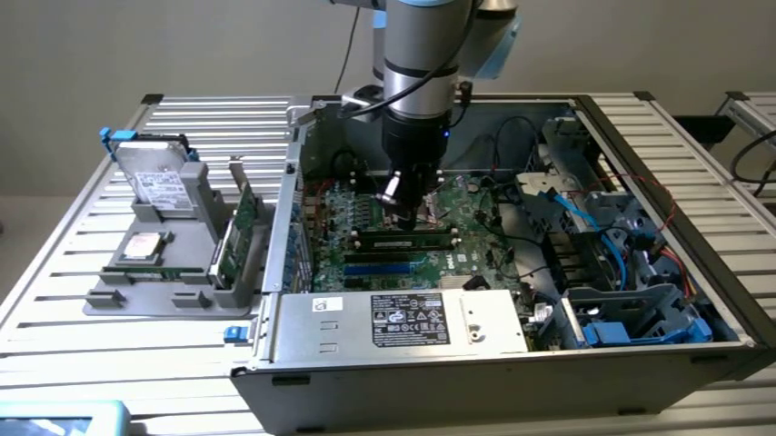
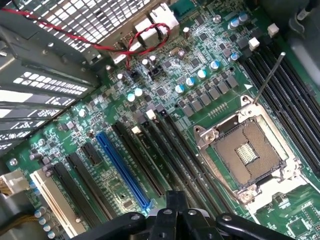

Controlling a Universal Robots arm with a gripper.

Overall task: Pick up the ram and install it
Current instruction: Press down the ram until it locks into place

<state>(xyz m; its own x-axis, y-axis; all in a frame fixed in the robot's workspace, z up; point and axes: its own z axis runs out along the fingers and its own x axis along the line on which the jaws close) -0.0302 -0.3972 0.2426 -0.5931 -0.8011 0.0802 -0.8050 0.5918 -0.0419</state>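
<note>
The ram (image 1: 406, 243) is a long green stick with dark chips. It lies along a memory slot of the motherboard (image 1: 363, 218), between the white clips at the slot's ends. My gripper (image 1: 399, 216) hangs straight down inside the open computer case, right over the middle of the ram; I cannot tell whether it touches. In the wrist view the fingers (image 2: 175, 197) look pressed together into one dark block over the long dark memory slots (image 2: 172, 150), with nothing between them. The bare processor socket (image 2: 247, 150) lies beside those slots.
A blue slot runs in front of the ram. The power supply box (image 1: 401, 320) sits at the case's near side, with cables and blue drive bays (image 1: 631, 309) toward the exterior view's right. A grey tray (image 1: 170, 272) at the left holds a hard drive (image 1: 158, 177) and a green card (image 1: 245, 211).
</note>
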